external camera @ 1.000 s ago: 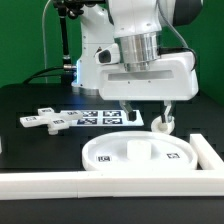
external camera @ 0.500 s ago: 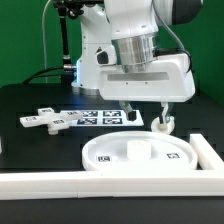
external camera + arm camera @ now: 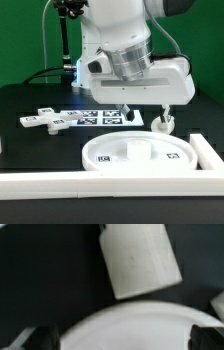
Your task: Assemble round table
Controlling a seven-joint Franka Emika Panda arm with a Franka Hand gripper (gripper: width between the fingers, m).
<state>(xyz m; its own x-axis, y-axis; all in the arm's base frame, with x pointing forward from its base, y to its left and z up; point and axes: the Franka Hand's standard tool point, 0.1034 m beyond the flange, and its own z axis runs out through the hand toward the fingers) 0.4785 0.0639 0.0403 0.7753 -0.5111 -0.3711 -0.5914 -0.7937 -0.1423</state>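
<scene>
The large rimmed round disc [image 3: 137, 156] lies flat at the front of the table and fills the near part of the wrist view [image 3: 140, 328]. The flat cross-shaped piece [image 3: 42, 121] lies at the exterior view's left. The short post [image 3: 163, 124] lies on its side just behind the disc, towards the exterior view's right. My gripper [image 3: 145, 108] hangs open and empty above the disc's far rim, next to the post. Its dark fingertips [image 3: 24, 339] stand wide apart. A white elongated piece [image 3: 140, 260] lies beyond the disc; I cannot tell which part it is.
The marker board [image 3: 98, 117] lies flat behind the disc. Long white border bars run along the front [image 3: 60, 186] and the exterior view's right [image 3: 207, 150]. A dark stand [image 3: 62, 40] rises at the back.
My hand has turned at the wrist. The disc, post and cross-shaped piece have not moved.
</scene>
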